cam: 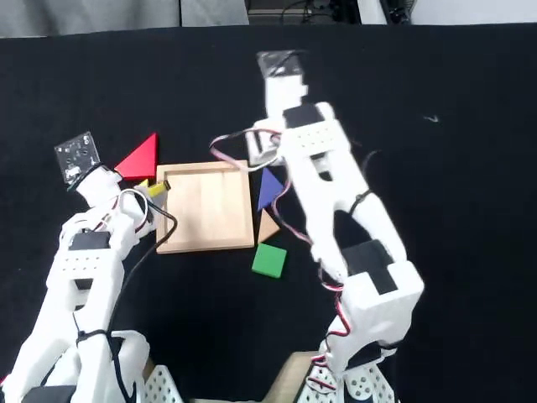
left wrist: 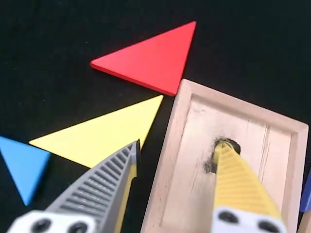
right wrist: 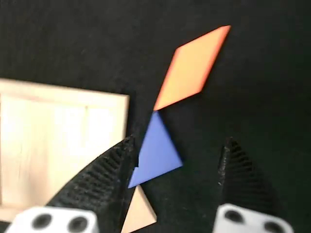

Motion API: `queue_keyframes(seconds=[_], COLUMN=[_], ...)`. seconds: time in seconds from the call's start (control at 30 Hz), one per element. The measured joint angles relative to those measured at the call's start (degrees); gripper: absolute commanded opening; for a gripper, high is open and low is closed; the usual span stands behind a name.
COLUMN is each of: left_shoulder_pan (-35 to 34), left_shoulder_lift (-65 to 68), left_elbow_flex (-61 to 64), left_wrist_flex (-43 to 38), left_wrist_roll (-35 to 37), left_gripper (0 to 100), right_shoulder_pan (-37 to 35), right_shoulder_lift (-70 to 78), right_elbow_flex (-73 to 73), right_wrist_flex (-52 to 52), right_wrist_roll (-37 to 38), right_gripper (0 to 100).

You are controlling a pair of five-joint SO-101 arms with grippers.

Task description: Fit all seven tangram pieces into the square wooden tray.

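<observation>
On the black table [cam: 453, 168], your square wooden tray [cam: 201, 246] lies empty with all seven tangram pieces [cam: 268, 259] loose around it, so everything remains; your left gripper [left wrist: 177, 145] gapes astride its wall, your right gripper [right wrist: 180, 143] spread wide above the blue triangle [right wrist: 155, 150].

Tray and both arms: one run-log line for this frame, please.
tray: no pieces inside | left gripper: open, astride tray wall | right gripper: open, over blue triangle
</observation>
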Motion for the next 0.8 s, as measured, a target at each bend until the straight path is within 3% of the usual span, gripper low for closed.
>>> queue_keyframes(seconds=[0.43,0.8], left_shoulder_pan=[0.09,0.09], left_shoulder_lift=[0.00,0.00], left_elbow_flex=[0.00,0.00], left_wrist_flex=[0.00,-0.26], left_wrist_roll=[0.00,0.00], left_gripper=[25,25], right_shoulder_pan=[0.53,0.62], right_shoulder_lift=[15.38,24.35], right_elbow_flex=[-16.44,-27.25], right_wrist_flex=[12.57,15.30], right_wrist_roll=[-2.29,-1.41], right_gripper=[27.6,27.7])
